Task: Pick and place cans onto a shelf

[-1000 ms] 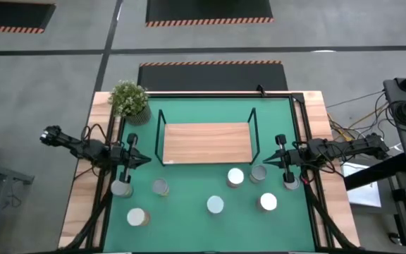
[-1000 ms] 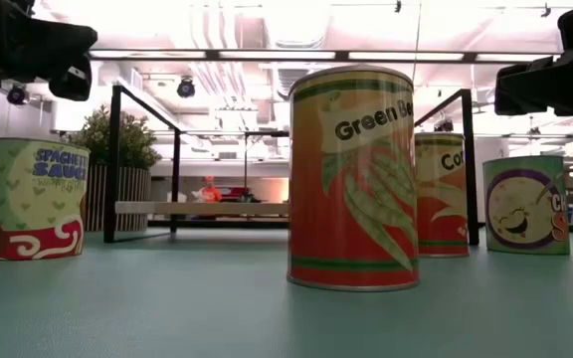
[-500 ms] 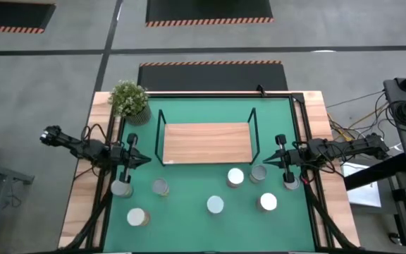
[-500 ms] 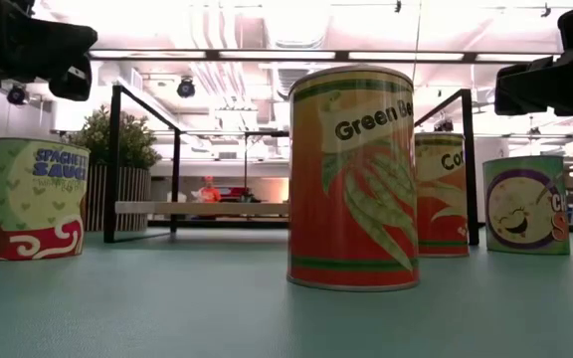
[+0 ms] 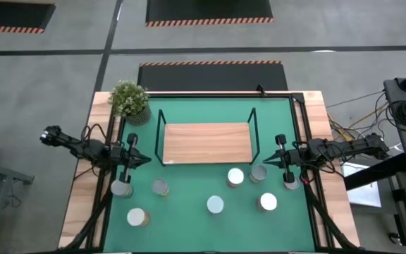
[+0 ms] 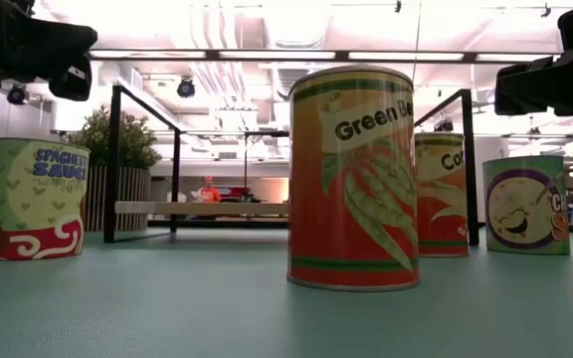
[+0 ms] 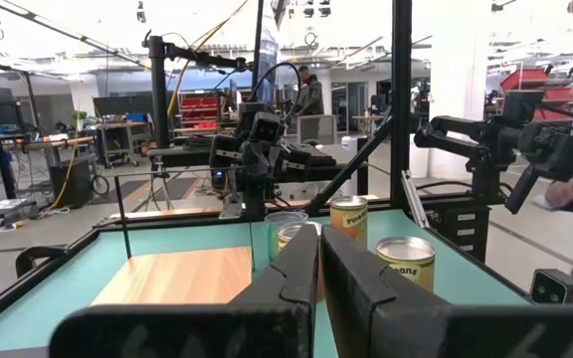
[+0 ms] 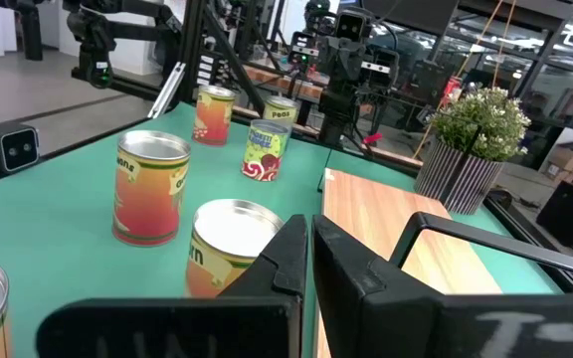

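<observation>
The left gripper (image 5: 146, 159) hangs over the left side of the green mat, its two dark fingers (image 7: 296, 278) clenched together on nothing and pointing toward the shelf. The right gripper (image 5: 262, 161) mirrors it on the right side, its fingers (image 8: 341, 264) likewise pressed shut and empty, aimed inward at the shelf's right end.

Just below the left gripper in the high view stands one small silver-topped metal can (image 5: 122, 188), with a second (image 5: 161, 186) beside it and a third (image 5: 137, 216) nearer the front edge of the counter. Close to the right gripper, a can (image 5: 291, 183) stands under the arm, one (image 5: 259, 173) sits just off the fingertips, and another (image 5: 235, 177) is beside that. Two more, (image 5: 216, 204) and (image 5: 268, 202), stand toward the front middle. All eight are upright on the mat, apart from one another.

Between the two grippers lies the shelf (image 5: 206, 142), a light-brown rectangular wooden board in a thin black wire frame with upright posts; its board carries no cans. A small potted plant (image 5: 130, 100) with pale green foliage stands at the far left corner of the wooden counter (image 5: 319, 113), beside the shelf.
</observation>
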`<action>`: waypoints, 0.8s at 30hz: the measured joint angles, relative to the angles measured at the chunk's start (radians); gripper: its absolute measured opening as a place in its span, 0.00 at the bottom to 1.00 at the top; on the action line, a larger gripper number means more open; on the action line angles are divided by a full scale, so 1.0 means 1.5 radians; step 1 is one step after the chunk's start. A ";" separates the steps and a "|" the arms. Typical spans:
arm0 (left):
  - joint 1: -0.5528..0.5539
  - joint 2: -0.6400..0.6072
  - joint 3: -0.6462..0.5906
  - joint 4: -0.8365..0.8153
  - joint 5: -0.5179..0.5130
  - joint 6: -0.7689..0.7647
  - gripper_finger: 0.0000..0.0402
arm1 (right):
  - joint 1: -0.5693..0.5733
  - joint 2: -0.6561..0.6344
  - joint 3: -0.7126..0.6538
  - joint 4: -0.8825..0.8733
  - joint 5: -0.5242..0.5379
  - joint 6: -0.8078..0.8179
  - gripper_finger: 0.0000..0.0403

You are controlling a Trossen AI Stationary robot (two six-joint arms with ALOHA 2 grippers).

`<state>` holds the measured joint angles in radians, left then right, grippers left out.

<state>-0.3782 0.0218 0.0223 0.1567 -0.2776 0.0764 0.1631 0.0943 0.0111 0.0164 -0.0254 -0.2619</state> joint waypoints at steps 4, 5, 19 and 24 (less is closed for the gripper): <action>0.000 0.000 0.000 0.000 0.000 0.000 0.00 | 0.000 0.000 0.000 0.000 0.000 0.000 0.02; 0.000 0.000 0.000 0.000 0.000 0.000 0.00 | 0.000 0.000 0.000 0.000 0.000 0.000 0.02; 0.000 0.000 0.000 0.000 0.000 0.000 0.00 | 0.000 0.000 0.000 0.008 -0.002 0.003 0.02; 0.000 0.000 0.000 0.000 0.000 0.001 0.00 | 0.000 0.000 0.000 0.104 -0.002 0.170 0.02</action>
<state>-0.3782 0.0218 0.0223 0.1571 -0.2778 0.0780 0.1635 0.0944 0.0109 0.1726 -0.0290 -0.0066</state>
